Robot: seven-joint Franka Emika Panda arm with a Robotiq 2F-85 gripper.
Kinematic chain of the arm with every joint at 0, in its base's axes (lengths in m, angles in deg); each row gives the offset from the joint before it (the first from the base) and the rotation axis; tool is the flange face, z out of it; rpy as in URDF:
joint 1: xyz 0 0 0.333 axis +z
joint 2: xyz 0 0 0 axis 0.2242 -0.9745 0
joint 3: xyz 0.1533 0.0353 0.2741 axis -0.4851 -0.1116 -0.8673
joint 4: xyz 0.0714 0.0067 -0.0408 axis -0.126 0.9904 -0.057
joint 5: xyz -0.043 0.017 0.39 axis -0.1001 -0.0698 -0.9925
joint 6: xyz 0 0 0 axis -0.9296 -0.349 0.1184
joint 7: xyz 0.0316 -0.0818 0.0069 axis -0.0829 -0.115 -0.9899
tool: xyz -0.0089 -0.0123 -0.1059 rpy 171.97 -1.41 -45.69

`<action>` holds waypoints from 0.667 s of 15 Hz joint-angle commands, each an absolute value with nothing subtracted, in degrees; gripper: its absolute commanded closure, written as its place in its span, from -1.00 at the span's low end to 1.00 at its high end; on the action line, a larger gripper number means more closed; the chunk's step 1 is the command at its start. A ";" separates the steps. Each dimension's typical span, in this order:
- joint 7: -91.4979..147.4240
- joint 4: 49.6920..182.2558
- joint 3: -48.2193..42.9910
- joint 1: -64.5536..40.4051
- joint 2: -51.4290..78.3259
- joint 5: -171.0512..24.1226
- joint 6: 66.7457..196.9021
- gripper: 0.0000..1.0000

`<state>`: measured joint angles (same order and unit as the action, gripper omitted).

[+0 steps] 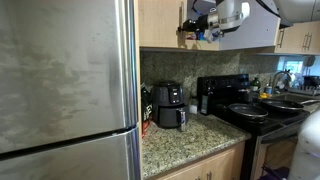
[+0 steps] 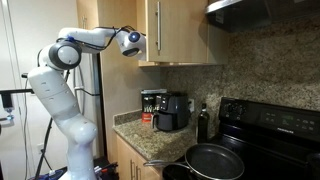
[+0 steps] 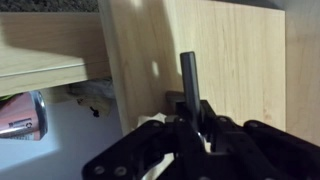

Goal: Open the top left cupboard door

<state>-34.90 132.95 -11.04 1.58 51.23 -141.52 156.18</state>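
- Since the gripper (image 3: 188, 118) has its fingers clamped on the slim dark bar handle (image 3: 187, 75), low in the middle of the wrist view, the step in hand looks like the pull itself rather than the approach.
- The top left cupboard door (image 3: 235, 55) fills the centre and right of that view as pale honey wood. Its left edge stands off from the cupboard shelf (image 3: 40, 55), so it appears to be wide open already.
- To do this well, I would pull along the arc the door swings on and let the wrist turn with the handle. A straight tug would likely twist the bar in the fingers or make them slide up it.
- The grip sits near the lower end of the bar, so a slow, even pull should guard against slipping off the end.
- In an exterior view the gripper (image 2: 138, 44) is high up, left of centre, at the cupboard front, with the arm reaching in from the left. The elbow will need room as the door comes round.
- Through the gap, at the lower left of the wrist view, a shiny metallic object (image 3: 22, 115) shows, with something crumpled beside it under the shelf. I cannot tell what either is.
- On the stove, at the bottom of an exterior view, a dark pan (image 2: 215, 160) looks empty.
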 commanded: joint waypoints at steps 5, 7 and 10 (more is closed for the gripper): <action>-31.65 134.03 -11.54 1.44 51.59 -140.95 154.88 0.92; -33.77 135.33 -12.18 4.63 51.95 -144.93 153.94 0.92; -37.31 138.18 -14.44 6.90 54.35 -148.97 158.15 0.92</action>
<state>-36.78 134.01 -11.51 2.13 51.95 -143.76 158.32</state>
